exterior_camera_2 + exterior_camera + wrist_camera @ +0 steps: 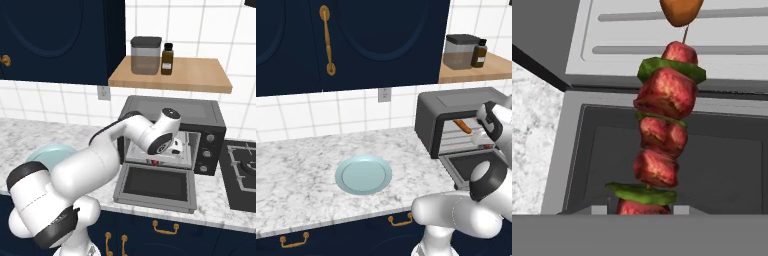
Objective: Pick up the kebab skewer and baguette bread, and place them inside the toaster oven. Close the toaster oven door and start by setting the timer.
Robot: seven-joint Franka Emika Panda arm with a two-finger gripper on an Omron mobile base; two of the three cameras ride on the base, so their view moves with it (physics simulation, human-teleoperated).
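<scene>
The kebab skewer (662,130), red meat chunks with green pepper slices, runs away from my gripper (641,210), which is shut on its near end. It hangs over the toaster oven door (712,165), which lies folded down flat. Past the skewer's tip shows the orange-brown end of the baguette bread (681,12). In the left base view the baguette bread (462,126) lies inside the dark grey toaster oven (456,107), and my hand sits at its opening. In the right base view my hand is in front of the toaster oven (210,120), above the open door (157,185).
A pale blue plate (363,174) sits on the marble counter left of the oven. A wooden shelf (170,75) above the oven carries a jar (145,55) and a brown bottle (167,59). A stove burner (245,170) lies to the right.
</scene>
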